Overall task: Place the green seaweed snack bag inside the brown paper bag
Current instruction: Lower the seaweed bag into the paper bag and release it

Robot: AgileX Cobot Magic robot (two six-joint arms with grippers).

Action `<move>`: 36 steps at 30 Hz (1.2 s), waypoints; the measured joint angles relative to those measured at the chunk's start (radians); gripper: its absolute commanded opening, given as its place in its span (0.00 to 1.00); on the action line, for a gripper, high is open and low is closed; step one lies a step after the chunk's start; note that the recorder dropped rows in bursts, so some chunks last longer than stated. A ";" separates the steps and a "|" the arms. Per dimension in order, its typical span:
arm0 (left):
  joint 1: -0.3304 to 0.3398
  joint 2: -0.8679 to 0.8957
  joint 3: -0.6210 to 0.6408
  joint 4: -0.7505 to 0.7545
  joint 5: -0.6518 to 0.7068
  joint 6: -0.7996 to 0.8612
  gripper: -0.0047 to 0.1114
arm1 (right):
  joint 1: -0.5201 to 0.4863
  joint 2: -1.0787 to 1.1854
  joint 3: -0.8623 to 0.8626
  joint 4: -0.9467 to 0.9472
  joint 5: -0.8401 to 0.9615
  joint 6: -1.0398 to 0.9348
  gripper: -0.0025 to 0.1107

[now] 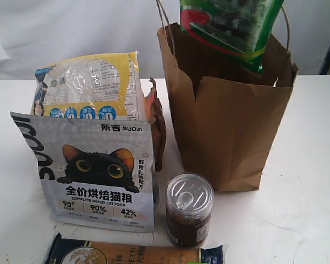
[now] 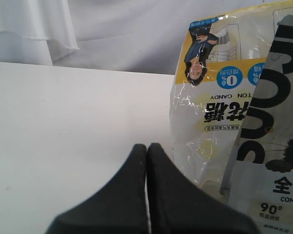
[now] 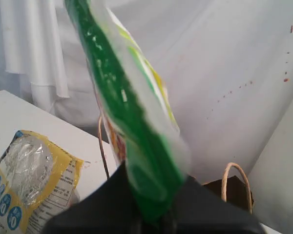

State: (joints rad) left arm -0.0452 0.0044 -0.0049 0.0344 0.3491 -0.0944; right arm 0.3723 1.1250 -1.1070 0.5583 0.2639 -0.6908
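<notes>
White tabletop [image 1: 313, 165] and pale drapes fill the scene. On the table stands the brown paper bag [image 1: 225, 132], upright with its mouth open. To its left a grey cat-food pouch [image 1: 99, 170] stands in front of a yellow candy bag [image 1: 93, 88]. The green seaweed snack bag [image 1: 231, 27] hangs over the paper bag's mouth, long axis nearly vertical, lower end pointing down at the ragged rim. The right gripper [image 3: 154, 219] pinches it by one edge. The left gripper [image 2: 146, 161] is closed on nothing, low beside the candy bag.
</notes>
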 measured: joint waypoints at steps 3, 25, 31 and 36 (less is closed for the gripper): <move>0.000 0.000 0.000 0.000 0.000 0.000 0.04 | 0.000 0.035 0.000 -0.007 0.000 0.002 0.02; 0.000 0.000 0.000 0.000 0.000 0.000 0.04 | 0.000 0.105 0.204 -0.033 -0.076 0.010 0.02; 0.000 0.000 0.000 0.000 0.000 0.000 0.04 | 0.000 0.132 0.204 -0.033 -0.072 0.010 0.03; 0.000 0.000 0.000 0.000 0.000 0.000 0.04 | 0.000 0.132 0.204 -0.033 -0.072 0.010 0.21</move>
State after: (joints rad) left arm -0.0452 0.0044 -0.0049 0.0344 0.3491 -0.0944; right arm 0.3723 1.2573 -0.9034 0.5249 0.1917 -0.6810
